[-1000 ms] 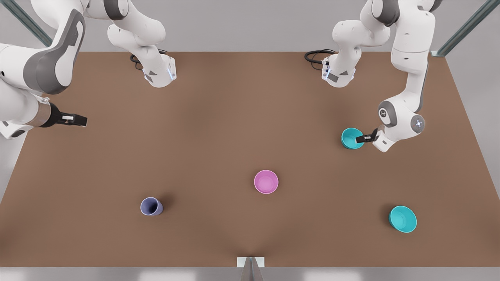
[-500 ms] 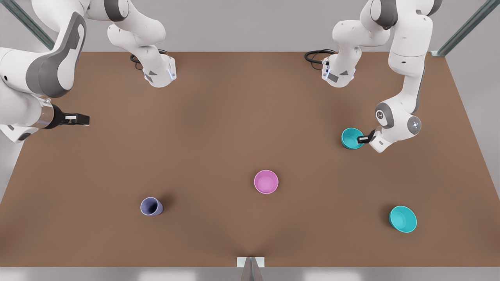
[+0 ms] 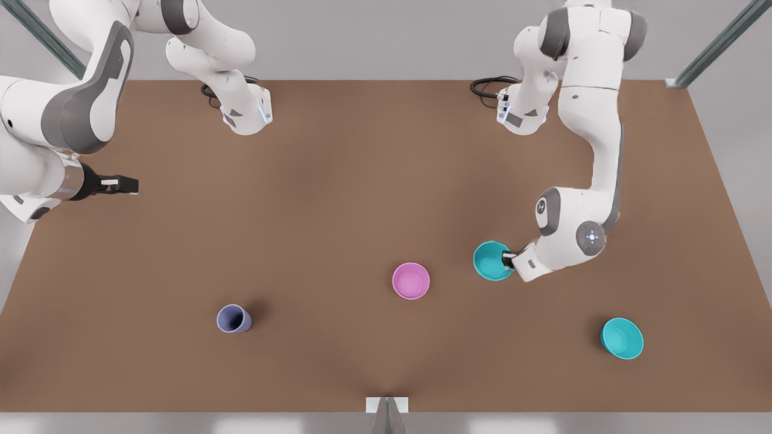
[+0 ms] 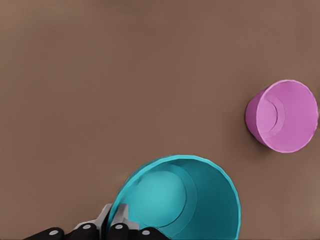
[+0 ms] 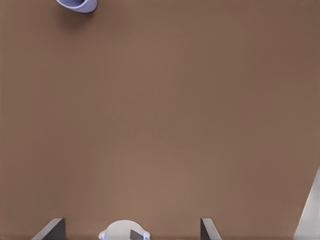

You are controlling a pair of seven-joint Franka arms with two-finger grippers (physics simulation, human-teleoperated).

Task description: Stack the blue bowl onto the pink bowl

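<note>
My left gripper (image 3: 508, 259) is shut on the rim of the teal blue bowl (image 3: 491, 260), with one finger inside and one outside; its fingers (image 4: 116, 228) pinch the wall of the blue bowl (image 4: 185, 200). The bowl sits upright in the grip, a short way to the front view's right of the pink bowl (image 3: 411, 281). That pink bowl (image 4: 285, 116) stands upright on the brown table, apart from the blue one. My right gripper (image 3: 123, 184) waits open above the table's edge on the front view's left, holding nothing.
A wider, shallower teal bowl (image 3: 622, 338) rests near the front right corner. The lavender cup (image 3: 233, 319) stands at the front left, and the cup (image 5: 77, 4) is also in the right wrist view. Both arm bases (image 3: 247, 114) sit at the back edge.
My left gripper has carried the blue bowl from the table's right side toward the front and to the front view's left, nearer the pink bowl. The right arm barely moved.
</note>
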